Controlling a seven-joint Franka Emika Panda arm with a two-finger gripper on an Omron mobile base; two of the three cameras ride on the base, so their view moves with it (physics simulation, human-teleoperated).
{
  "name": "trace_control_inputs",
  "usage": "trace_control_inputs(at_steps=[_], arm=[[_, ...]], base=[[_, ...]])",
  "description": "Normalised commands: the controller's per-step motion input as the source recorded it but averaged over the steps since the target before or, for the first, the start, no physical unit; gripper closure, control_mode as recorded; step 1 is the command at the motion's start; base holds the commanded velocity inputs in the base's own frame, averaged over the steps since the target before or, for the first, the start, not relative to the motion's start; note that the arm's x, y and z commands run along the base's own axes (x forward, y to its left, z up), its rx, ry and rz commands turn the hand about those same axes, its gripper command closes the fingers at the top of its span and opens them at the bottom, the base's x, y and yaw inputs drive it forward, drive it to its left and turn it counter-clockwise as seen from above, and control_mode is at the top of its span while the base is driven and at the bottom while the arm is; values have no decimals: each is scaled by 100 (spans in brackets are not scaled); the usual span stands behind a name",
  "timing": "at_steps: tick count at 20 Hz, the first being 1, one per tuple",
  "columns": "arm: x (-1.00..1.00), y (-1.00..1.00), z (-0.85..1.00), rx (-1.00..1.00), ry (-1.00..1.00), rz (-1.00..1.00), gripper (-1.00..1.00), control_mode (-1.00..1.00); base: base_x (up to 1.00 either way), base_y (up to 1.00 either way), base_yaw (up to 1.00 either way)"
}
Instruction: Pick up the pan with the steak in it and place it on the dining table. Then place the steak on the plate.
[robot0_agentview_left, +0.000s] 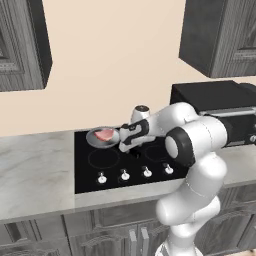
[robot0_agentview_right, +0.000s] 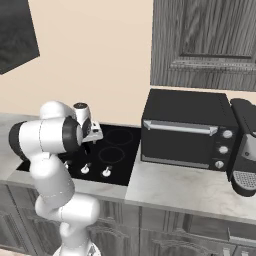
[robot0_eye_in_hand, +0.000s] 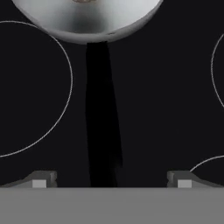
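Observation:
The grey pan (robot0_agentview_left: 101, 138) sits on the back left burner of the black cooktop (robot0_agentview_left: 115, 172), with the pinkish steak (robot0_agentview_left: 105, 134) lying in it. My gripper (robot0_agentview_left: 123, 146) hovers just right of the pan, low over its handle. In the hand view the pan's rim (robot0_eye_in_hand: 87, 24) is at the top and its black handle (robot0_eye_in_hand: 103, 118) runs straight down between my fingertips (robot0_eye_in_hand: 40, 181). My gripper (robot0_eye_in_hand: 111, 183) is open, one finger on each side of the handle and apart from it. The dining table and the plate are out of view.
Several knobs (robot0_agentview_left: 125, 174) line the cooktop's front edge. A black toaster oven (robot0_agentview_right: 185, 130) stands on the marble counter (robot0_agentview_right: 175, 187) right of the cooktop, with a coffee machine (robot0_agentview_right: 245, 150) beyond it. Dark wall cabinets (robot0_agentview_right: 205, 42) hang above.

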Motion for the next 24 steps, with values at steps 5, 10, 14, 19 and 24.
trace_control_inputs(at_steps=[5,10,14,19,24], arm=[[36,2,-33,0,0,0,-100,-100],[0,0,-7,0,4,0,-100,-100],[0,2,-20,0,4,0,-100,-100],[0,3,-12,0,2,0,100,-100],[3,0,7,0,0,0,100,-100]], base=[[0,0,0],[0,0,0],[0,0,0],[0,0,0],[0,0,0]])
